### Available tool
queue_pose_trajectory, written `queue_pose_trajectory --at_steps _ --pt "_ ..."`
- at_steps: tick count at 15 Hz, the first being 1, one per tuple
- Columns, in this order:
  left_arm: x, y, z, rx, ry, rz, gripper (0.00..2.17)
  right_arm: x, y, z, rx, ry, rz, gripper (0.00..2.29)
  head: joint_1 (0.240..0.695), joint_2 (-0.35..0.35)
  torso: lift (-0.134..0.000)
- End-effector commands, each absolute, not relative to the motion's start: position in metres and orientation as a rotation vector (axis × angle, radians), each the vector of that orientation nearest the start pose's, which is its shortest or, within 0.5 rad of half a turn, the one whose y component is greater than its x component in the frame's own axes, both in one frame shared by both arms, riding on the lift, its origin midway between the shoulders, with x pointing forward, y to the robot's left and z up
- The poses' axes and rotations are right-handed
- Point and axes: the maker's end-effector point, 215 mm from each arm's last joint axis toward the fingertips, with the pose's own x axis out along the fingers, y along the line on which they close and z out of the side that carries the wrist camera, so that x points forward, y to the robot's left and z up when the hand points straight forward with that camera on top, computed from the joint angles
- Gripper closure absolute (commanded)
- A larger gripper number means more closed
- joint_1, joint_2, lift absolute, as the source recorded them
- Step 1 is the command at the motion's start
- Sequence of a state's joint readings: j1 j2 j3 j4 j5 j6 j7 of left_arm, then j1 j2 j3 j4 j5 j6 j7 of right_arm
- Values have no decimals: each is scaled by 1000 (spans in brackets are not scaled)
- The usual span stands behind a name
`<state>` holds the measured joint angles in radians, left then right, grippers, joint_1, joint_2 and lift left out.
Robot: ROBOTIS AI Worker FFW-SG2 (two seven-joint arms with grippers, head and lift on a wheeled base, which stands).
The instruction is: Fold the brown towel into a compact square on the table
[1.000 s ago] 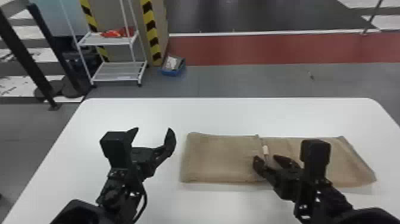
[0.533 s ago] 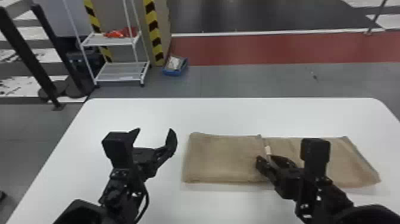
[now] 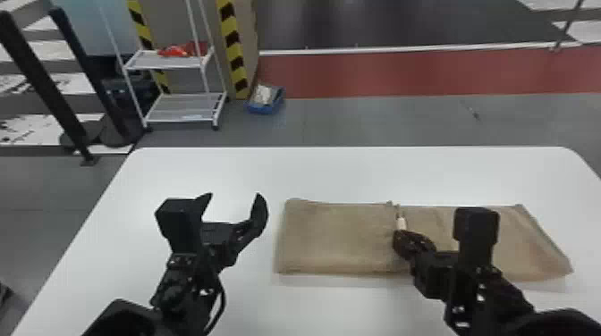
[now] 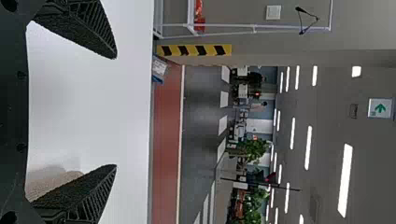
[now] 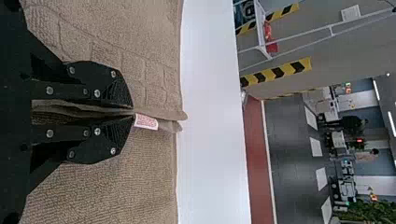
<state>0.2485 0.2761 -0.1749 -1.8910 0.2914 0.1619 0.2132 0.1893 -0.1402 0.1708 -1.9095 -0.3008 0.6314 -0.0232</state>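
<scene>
no words or numbers can be read. a small white label (image 5: 146,122) with red print, too small to make out, stands on the brown towel (image 3: 331,237), on its side toward the surface's (image 3: 313,174) far edge. a white sign (image 4: 380,108) high in the room behind bears a readable green arrow.

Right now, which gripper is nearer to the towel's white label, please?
Right: the right gripper grips the towel beside the label; the left gripper is open, left of the towel.

Room beyond towel (image 3: 333,239); right claw (image 3: 399,237) midway
</scene>
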Motion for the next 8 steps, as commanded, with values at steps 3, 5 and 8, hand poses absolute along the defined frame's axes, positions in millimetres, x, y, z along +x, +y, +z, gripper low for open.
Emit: queue_pose_trajectory --at_steps 3,5,8 --pt "512 217 -373 -38 157 -41 39 487 -126 -440 129 495 261 1241 695 98 -125" --pt "511 218 -373 -38 157 -39 39 484 -123 -428 134 474 268 1241 695 100 -125" --pt "511 216 -369 -40 150 -42 39 484 -128 -428 121 481 259 1220 695 104 -125"
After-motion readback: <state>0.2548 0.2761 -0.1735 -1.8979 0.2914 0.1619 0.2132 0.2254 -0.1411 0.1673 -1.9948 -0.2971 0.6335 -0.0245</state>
